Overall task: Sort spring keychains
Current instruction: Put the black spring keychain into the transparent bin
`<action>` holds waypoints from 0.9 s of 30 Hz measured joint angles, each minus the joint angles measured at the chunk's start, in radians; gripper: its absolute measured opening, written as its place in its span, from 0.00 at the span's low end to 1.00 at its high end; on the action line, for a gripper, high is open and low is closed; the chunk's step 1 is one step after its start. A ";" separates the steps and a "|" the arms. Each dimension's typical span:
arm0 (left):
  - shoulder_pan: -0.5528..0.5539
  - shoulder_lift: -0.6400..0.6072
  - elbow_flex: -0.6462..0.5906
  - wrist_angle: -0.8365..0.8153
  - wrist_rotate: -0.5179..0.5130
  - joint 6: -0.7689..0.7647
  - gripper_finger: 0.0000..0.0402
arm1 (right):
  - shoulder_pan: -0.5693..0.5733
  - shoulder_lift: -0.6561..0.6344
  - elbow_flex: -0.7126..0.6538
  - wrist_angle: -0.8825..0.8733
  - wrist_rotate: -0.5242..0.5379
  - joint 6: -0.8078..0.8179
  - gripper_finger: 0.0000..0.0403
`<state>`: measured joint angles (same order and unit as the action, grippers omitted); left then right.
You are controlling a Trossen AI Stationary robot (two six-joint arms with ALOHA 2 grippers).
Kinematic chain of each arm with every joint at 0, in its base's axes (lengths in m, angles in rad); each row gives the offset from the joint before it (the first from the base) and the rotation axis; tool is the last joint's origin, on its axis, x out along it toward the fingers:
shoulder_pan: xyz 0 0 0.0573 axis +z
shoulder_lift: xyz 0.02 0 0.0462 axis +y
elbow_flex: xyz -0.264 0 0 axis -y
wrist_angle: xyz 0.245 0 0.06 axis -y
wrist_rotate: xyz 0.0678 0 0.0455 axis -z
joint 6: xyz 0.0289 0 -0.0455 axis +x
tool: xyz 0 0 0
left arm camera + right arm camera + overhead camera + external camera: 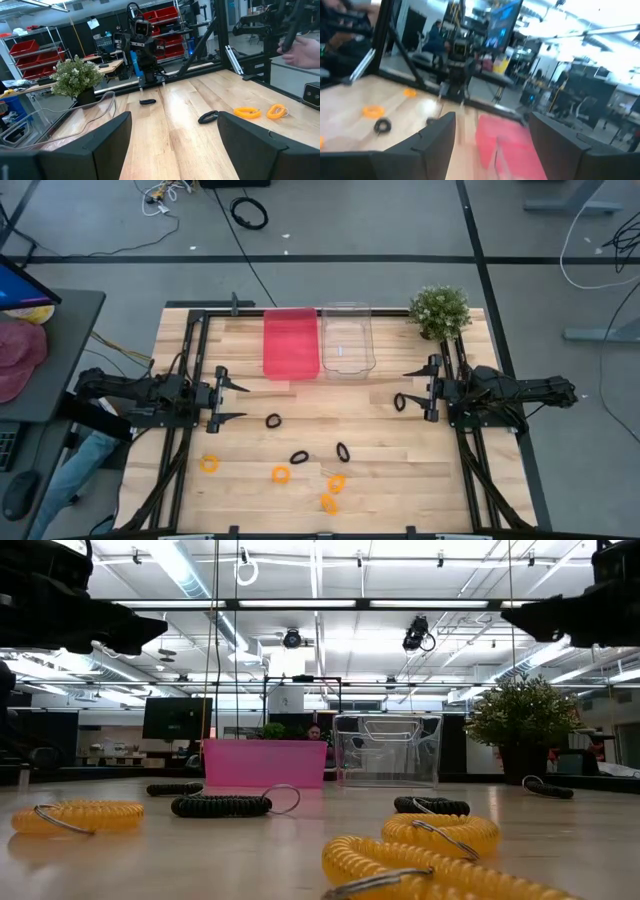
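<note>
Sorting not started: both bins look empty.
Four black keychains (273,421) and four orange keychains (281,474) lie loose on the table (380,480), mostly 6 o'clock of the pink bin (291,342) and clear bin (347,338). Left gripper (234,402) at 9, right gripper (412,388) at 3; jaws spread, nothing held.

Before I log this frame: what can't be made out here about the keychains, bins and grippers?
- Orange keychain: low view, cut off by the bottom edge.
- Red bin: right wrist view, motion blur hides any contents.
- Clear bin: low view, wall reflections obscure the inside.
- Black keychain beside the right gripper: high view, too small to tell whether they touch.
</note>
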<state>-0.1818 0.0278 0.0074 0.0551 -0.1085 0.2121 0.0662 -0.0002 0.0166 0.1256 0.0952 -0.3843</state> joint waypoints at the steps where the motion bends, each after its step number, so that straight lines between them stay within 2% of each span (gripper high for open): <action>1: 0.000 0.000 0.000 0.000 0.000 0.000 0.74 | 0.000 0.000 0.000 0.021 0.000 0.002 0.64; 8: 0.000 0.000 0.000 0.000 0.000 0.000 0.74 | 0.000 0.000 0.000 0.196 -0.004 -0.041 0.64; 12: 0.000 0.000 0.000 0.000 0.000 0.000 0.74 | 0.000 0.000 0.000 0.282 -0.010 0.024 0.64; 20: 0.000 0.000 0.000 0.000 0.000 0.000 0.74 | 0.000 0.000 0.000 0.331 -0.010 0.032 0.64; 27: 0.000 0.000 0.000 0.000 0.000 0.000 0.74 | 0.000 0.000 0.000 0.445 -0.009 0.043 0.64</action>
<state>-0.1818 0.0277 0.0072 0.0547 -0.1085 0.2119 0.0666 -0.0002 0.0166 0.5703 0.0861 -0.3414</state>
